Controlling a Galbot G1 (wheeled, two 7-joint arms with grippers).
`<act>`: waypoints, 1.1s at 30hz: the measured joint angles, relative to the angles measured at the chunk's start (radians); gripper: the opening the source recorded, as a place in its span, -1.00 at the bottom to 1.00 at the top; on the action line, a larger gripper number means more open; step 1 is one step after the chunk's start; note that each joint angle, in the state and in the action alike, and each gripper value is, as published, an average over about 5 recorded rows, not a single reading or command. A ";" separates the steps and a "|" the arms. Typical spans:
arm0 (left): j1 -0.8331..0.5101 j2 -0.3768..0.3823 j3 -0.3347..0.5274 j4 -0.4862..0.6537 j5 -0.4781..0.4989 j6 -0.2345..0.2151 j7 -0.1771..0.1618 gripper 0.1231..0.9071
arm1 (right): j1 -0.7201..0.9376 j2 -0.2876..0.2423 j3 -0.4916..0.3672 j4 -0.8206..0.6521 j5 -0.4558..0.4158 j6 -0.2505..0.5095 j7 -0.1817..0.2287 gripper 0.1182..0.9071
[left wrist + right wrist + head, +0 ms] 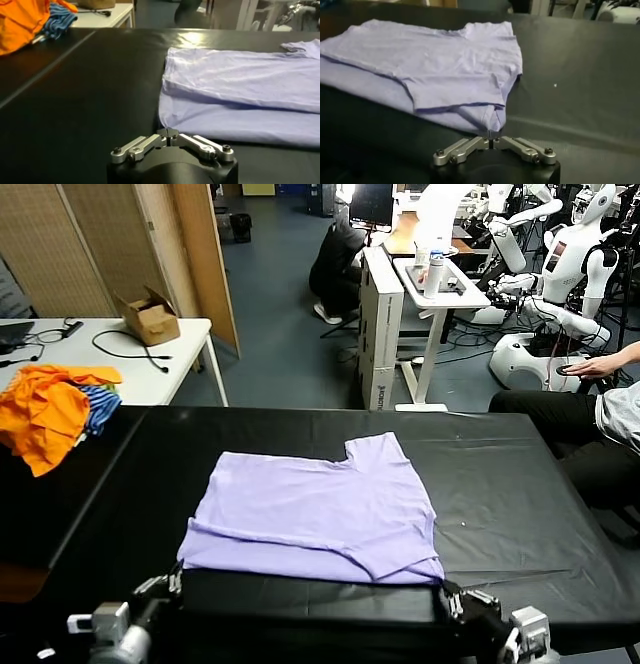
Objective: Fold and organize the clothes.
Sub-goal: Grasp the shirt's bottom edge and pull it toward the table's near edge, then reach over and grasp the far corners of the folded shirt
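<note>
The clothes are one light lavender T-shirt [315,509], lying partly folded in the middle of the black table [520,484], with its sleeve and collar toward the far right. My left gripper [172,586] is shut at the near left corner of the T-shirt [240,85]. The cloth there is pinched between its fingertips. My right gripper [447,596] is at the near right corner. That corner of the T-shirt [435,65] is drawn to a point between the closed fingertips of the right gripper [490,138].
A heap of orange and blue-striped garments [50,409] lies at the table's far left edge. Behind it stands a white table with a cardboard box [148,314] and cables. A seated person [600,424] is at the right, and a white cart [400,314] is beyond the table.
</note>
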 joint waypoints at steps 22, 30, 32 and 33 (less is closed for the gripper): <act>-0.064 0.017 -0.081 -0.099 -0.149 0.086 0.007 0.99 | 0.282 -0.122 0.065 -0.019 0.287 -0.071 0.063 1.00; -0.313 0.143 -0.035 0.015 -0.305 0.156 -0.022 1.00 | 0.664 -0.173 -0.093 -0.265 0.394 -0.138 0.122 1.00; -0.385 0.173 -0.013 0.056 -0.359 0.181 -0.044 1.00 | 0.748 -0.169 -0.147 -0.323 0.402 -0.139 0.127 1.00; -0.421 0.188 0.000 0.079 -0.386 0.192 -0.053 1.00 | 0.788 -0.165 -0.174 -0.353 0.404 -0.139 0.130 1.00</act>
